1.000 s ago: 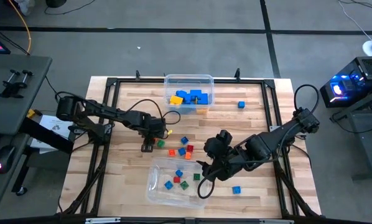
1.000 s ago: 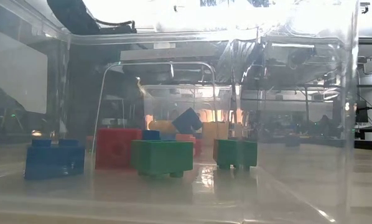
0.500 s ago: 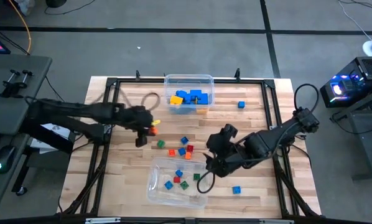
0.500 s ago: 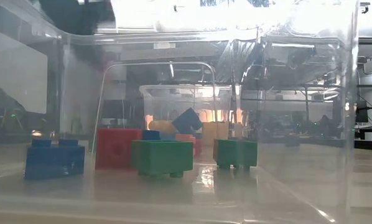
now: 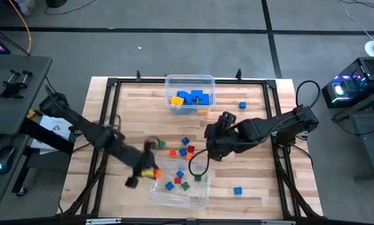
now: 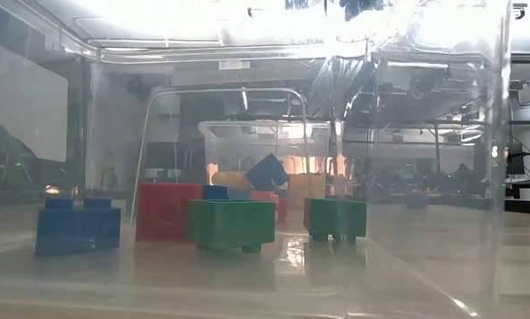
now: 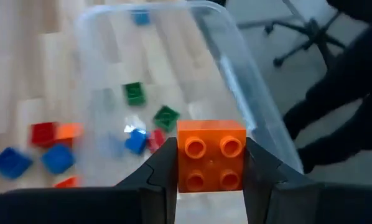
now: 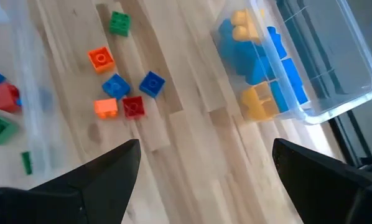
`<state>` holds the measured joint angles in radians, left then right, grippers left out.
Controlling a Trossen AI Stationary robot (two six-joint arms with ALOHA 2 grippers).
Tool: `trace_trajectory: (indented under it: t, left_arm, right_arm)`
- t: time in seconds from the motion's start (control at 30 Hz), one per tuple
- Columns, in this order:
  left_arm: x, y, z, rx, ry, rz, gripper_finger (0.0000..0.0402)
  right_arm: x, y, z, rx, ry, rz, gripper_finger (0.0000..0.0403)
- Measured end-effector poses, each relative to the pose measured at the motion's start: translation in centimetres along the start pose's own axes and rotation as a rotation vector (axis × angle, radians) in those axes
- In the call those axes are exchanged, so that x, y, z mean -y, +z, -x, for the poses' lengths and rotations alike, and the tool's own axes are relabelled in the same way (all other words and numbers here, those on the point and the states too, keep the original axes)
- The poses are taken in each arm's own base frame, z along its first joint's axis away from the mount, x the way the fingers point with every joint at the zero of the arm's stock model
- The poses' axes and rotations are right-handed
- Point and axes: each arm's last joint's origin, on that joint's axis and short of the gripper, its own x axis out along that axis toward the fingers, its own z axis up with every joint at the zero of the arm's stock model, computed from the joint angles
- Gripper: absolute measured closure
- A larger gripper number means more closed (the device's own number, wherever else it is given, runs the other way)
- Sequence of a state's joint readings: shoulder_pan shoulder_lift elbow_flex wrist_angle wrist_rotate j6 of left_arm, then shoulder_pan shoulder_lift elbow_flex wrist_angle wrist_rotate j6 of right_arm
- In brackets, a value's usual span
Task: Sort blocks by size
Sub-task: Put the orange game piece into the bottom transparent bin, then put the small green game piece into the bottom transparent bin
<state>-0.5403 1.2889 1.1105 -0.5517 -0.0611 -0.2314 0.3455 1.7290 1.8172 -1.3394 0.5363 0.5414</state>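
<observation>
An orange block [image 7: 211, 155] (four studs on its face) is pinched between the two fingers of the left hand [image 7: 211, 177], which hangs over the near clear bin's [image 5: 156, 187] left rim; in the high view the same block [image 5: 156, 173] shows at that rim. Inside this bin lie small blue, red and green blocks [image 5: 177, 182]. On the wooden surface [image 5: 256, 125] just beyond it sits a loose cluster of small blocks [image 5: 184, 148] in blue, red, orange and green. The far clear bin [image 5: 190, 80] holds larger blue and yellow blocks [image 5: 190, 99]. Two lone blue blocks lie apart, one near the far right [image 5: 242, 105], one near the front right [image 5: 237, 190]. The right hand [image 5: 213, 150], fingers spread wide, hovers beside the loose cluster.
</observation>
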Motion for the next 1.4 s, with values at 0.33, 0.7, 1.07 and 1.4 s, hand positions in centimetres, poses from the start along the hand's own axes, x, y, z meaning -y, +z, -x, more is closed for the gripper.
trace_trajectory:
  t: [0.33, 0.7, 1.07, 1.4]
  left_arm:
    - [-1.0, 1.8, -3.4, -0.176, -0.011, 0.098, 0.0134]
    - [-7.7, -0.6, 3.6, -0.250, 0.267, -0.011, 0.0108]
    - [-13.0, -9.1, -3.4, -0.286, 0.301, -0.120, 0.0108]
    - [-14.4, -11.2, -7.3, -0.408, 0.169, -0.109, 0.0108]
  right_arm:
    - [0.8, 0.4, -0.5, -0.029, 0.012, 0.046, 0.0043]
    - [0.2, 0.0, -0.2, -0.027, 0.022, -0.088, 0.0043]
    - [-1.6, -0.9, 1.0, -0.014, 0.058, -0.280, 0.0043]
    - [-2.3, -1.3, 1.6, 0.010, 0.070, -0.359, 0.0043]
